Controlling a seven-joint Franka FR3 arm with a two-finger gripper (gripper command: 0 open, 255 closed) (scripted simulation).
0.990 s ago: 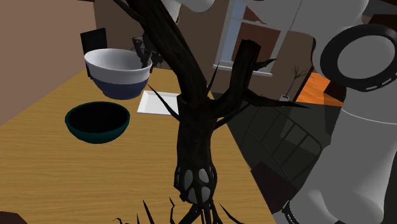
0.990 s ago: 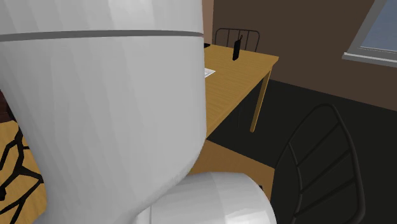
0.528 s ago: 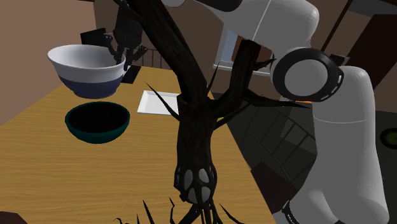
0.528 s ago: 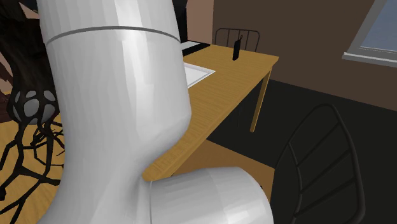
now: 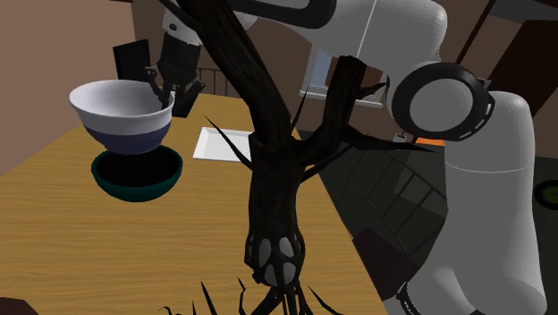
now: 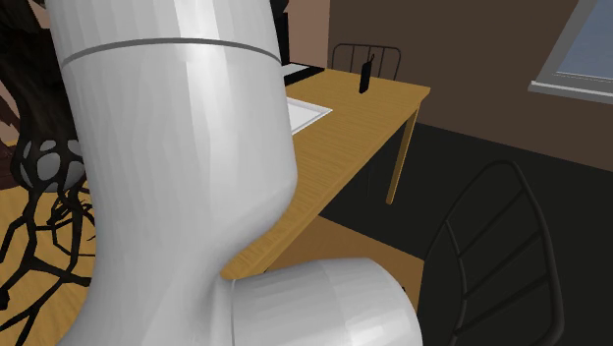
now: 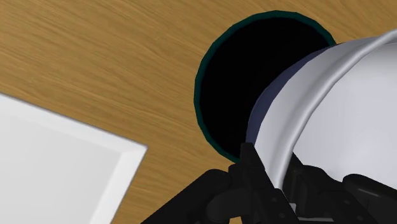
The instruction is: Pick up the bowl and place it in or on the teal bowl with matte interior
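A white bowl with a dark blue lower band [image 5: 122, 115] hangs in the air just above the teal bowl [image 5: 137, 174], which stands on the wooden table [image 5: 80, 233]. My gripper [image 5: 166, 89] is shut on the white bowl's rim on the side toward the shoulder view's right. In the wrist view the black fingers [image 7: 251, 167] clasp the white bowl's wall [image 7: 331, 108], and the teal bowl's dark inside [image 7: 254, 70] lies below, partly covered by it.
A flat white tray [image 5: 219, 144] [image 7: 57, 172] lies on the table beside the teal bowl. A dark tree-shaped ornament [image 5: 273, 161] rises in the foreground. A black chair [image 6: 496, 256] stands off the table's end, and a small dark upright object [image 6: 364, 74] is at the far edge.
The white bowl was lifted, carried toward the shoulder view's left, then lowered over the teal bowl. The arm shifted within the second exterior view's foreground.
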